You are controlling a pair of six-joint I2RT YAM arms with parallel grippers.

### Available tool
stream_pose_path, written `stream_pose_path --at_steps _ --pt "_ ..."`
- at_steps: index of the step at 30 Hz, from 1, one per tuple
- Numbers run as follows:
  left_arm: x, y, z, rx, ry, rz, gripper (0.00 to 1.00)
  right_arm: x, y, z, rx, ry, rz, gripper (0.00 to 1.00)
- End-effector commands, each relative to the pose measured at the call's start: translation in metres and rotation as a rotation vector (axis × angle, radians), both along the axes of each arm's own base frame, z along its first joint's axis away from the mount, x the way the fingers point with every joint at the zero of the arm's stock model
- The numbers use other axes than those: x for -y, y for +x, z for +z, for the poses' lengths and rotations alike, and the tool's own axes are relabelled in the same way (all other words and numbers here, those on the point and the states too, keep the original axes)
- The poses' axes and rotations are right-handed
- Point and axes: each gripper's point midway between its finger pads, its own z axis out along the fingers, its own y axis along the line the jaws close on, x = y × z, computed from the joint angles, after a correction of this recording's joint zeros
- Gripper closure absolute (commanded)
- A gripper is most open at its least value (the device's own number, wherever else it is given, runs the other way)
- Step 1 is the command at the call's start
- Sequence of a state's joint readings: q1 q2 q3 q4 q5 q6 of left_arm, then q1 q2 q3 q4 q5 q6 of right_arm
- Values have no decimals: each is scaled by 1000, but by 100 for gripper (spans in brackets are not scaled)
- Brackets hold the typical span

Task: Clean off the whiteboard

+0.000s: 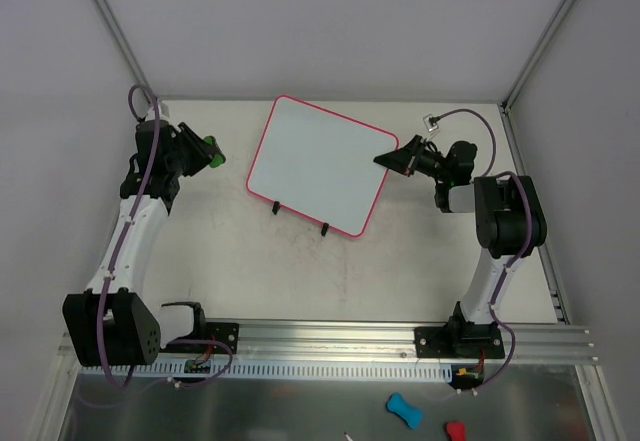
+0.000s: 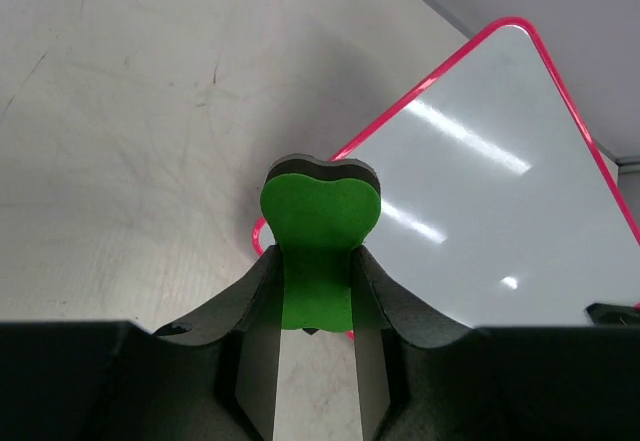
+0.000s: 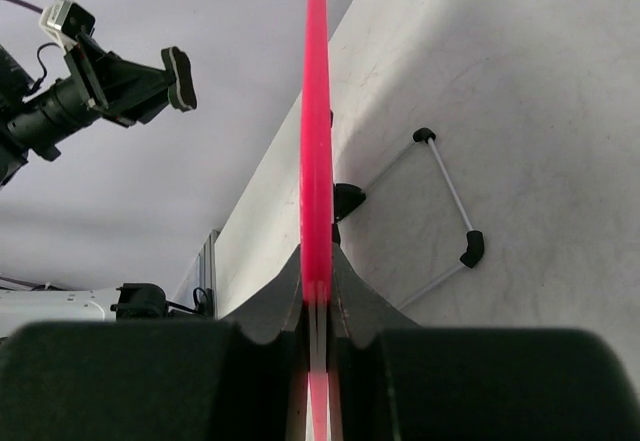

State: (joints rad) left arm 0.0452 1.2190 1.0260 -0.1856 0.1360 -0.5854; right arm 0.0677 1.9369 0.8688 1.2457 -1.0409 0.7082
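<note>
The whiteboard (image 1: 318,164), white with a pink-red frame and two black feet, stands tilted at the table's far middle; its face shows no marks. My right gripper (image 1: 388,160) is shut on the board's right edge, seen edge-on as a pink strip (image 3: 316,141) between the fingers. My left gripper (image 1: 207,151) is shut on a green eraser (image 2: 318,236) with a black felt back, held off the board's left corner (image 2: 470,181). The left arm with the eraser also shows in the right wrist view (image 3: 178,78).
The board's wire stand (image 3: 445,216) with black feet rests on the table behind it. A blue object (image 1: 403,409) and a red object (image 1: 455,429) lie on the metal shelf below the rail (image 1: 330,339). Walls and frame posts close the back.
</note>
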Motion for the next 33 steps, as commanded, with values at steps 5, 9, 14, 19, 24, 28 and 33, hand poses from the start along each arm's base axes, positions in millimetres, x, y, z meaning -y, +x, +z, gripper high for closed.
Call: stream_pose_path --at_steps 5,9,14,19,24,28,33 --pt "13 -32 13 66 -10 -66 100 1 -7 37 221 32 26 90" --pt "16 -43 11 71 -16 -80 100 1 -9 38 232 28 27 77" --pt "15 -48 8 70 -10 -77 100 2 -10 37 237 23 18 56" --pt "16 -49 8 70 -13 -82 100 4 -9 40 243 24 7 1" --pt "22 -54 18 93 -30 -109 100 10 -7 43 245 25 -15 1" --pt "25 -62 24 105 -31 -128 100 21 -3 44 230 33 -73 1" --pt "25 -71 12 72 -20 -140 100 43 1 49 215 46 -178 1"
